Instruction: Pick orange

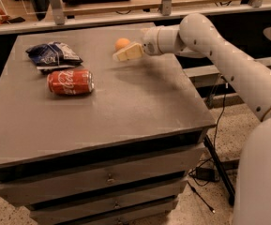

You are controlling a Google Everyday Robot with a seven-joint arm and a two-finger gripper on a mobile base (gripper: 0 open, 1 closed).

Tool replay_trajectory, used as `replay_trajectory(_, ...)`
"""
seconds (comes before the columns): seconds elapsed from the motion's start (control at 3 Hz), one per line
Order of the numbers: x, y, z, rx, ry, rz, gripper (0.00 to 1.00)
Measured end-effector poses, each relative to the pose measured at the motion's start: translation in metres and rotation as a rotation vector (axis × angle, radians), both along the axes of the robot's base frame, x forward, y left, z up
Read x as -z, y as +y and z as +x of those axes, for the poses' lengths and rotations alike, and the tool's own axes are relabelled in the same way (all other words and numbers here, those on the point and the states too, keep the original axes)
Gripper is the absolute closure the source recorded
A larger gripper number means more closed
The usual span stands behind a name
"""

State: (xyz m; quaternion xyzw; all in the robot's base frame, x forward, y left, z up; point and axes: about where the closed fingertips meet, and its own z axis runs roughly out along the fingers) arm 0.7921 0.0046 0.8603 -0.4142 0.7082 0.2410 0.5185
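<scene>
The orange (pixel 122 43) is a small round orange fruit on the grey table top (pixel 125 97), near the far edge at the middle. My gripper (pixel 120 55) reaches in from the right on a white arm (pixel 210 41). Its cream fingers (pixel 129 52) point left and sit just in front of and below the orange, partly overlapping it in the camera view. Whether they touch it cannot be told.
A red Coca-Cola can (pixel 70 82) lies on its side at the left of the table. A blue crisp bag (pixel 53 55) lies behind it. Drawers (pixel 107 177) front the table. Cables (pixel 214 172) lie on the floor at the right.
</scene>
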Motion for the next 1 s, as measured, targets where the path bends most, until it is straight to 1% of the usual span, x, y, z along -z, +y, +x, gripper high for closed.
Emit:
replay_trajectory(0.33, 0.0032, 0.0101, 0.014, 0.0, 0.0, 0.007, 0.01)
replay_trajectory(0.67, 0.0066, 0.0151, 0.0192, -0.01, 0.008, 0.004, 0.25)
replay_trajectory(1.0, 0.0072, 0.0182, 0.0182, -0.034, 0.014, -0.004, 0.46)
